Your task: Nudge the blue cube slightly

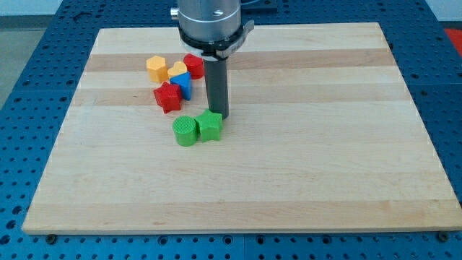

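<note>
The blue cube (183,86) sits in a cluster at the view's upper left of the wooden board (303,159). It touches a red star-like block (167,97) at its lower left and a yellow heart block (177,70) above it. My tip (219,115) is at the lower end of the dark rod, right of the blue cube and apart from it. The tip stands just behind a green block (210,126), touching or nearly touching it.
An orange block (156,68) and a red cylinder (193,66) lie at the top of the cluster. A green cylinder (185,131) sits left of the green block, touching it. Blue perforated table surrounds the board.
</note>
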You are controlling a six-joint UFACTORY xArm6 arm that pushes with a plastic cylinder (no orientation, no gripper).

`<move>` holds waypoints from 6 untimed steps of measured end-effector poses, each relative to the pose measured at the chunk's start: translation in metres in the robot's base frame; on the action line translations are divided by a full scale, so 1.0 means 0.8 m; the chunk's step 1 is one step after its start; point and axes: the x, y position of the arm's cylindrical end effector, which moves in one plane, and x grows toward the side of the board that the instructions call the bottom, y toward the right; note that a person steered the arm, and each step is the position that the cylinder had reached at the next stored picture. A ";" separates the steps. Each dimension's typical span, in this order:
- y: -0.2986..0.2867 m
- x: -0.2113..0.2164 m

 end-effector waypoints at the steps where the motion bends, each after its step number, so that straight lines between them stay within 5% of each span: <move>1: 0.000 0.006; 6: 0.023 -0.205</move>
